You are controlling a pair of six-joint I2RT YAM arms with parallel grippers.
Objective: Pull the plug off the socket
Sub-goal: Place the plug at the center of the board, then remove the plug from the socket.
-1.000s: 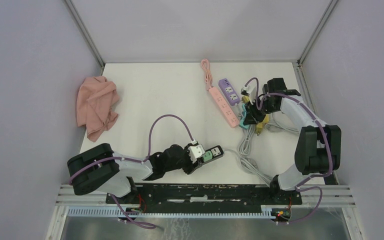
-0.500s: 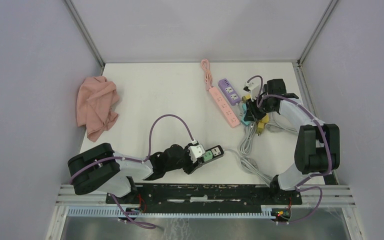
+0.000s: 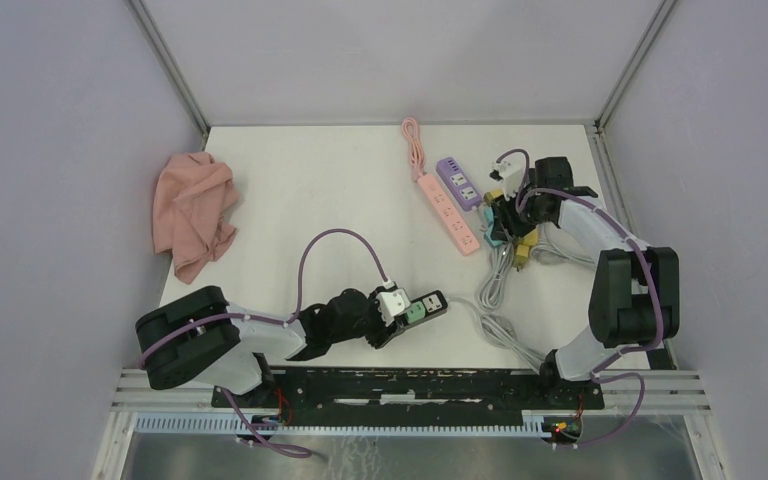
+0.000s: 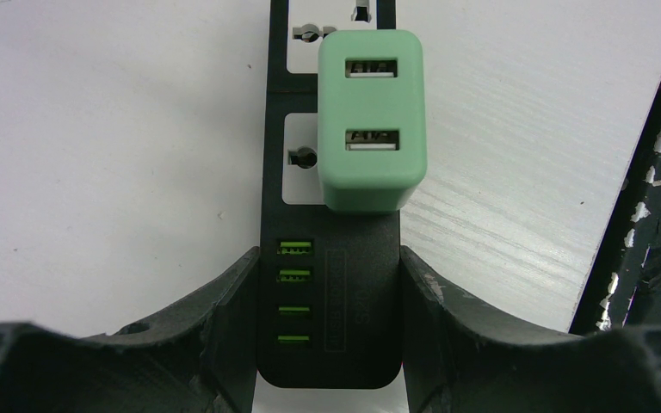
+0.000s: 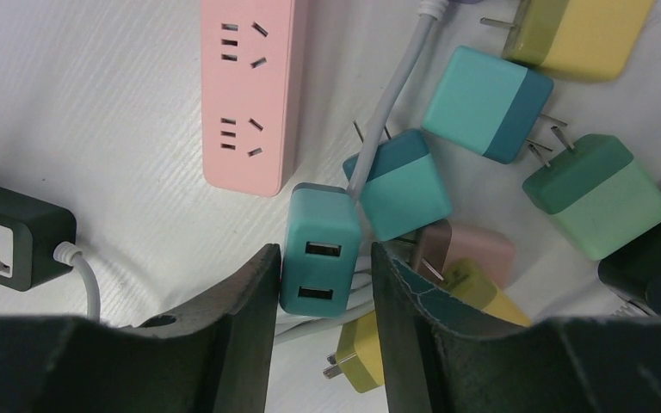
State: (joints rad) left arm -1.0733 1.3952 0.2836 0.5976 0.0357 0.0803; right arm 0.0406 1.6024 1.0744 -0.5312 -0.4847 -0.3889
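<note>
A mint-green plug (image 4: 372,120) sits pushed into the black socket strip (image 4: 331,301), which lies flat on the white table. My left gripper (image 4: 327,284) is shut on the strip's USB end, both fingers pressed against its sides; from above it shows at the near centre (image 3: 400,318). At the far right my right gripper (image 5: 325,284) hangs over a pile of loose plugs. It is open, with a teal USB plug (image 5: 320,249) between its fingers (image 5: 241,301). The left finger touches the plug and a gap shows at the right one.
A pink power strip (image 3: 450,212) and a purple one (image 3: 458,182) lie at the back centre. Loose plugs in teal, yellow, green and pink (image 5: 598,194) lie around the right gripper, with grey cable (image 3: 500,320) looping toward the front. A pink cloth (image 3: 193,212) lies far left.
My right gripper has shifted slightly toward the back over the plug pile, and its jaws have parted from the teal plug. The left arm and the black strip have not moved.
</note>
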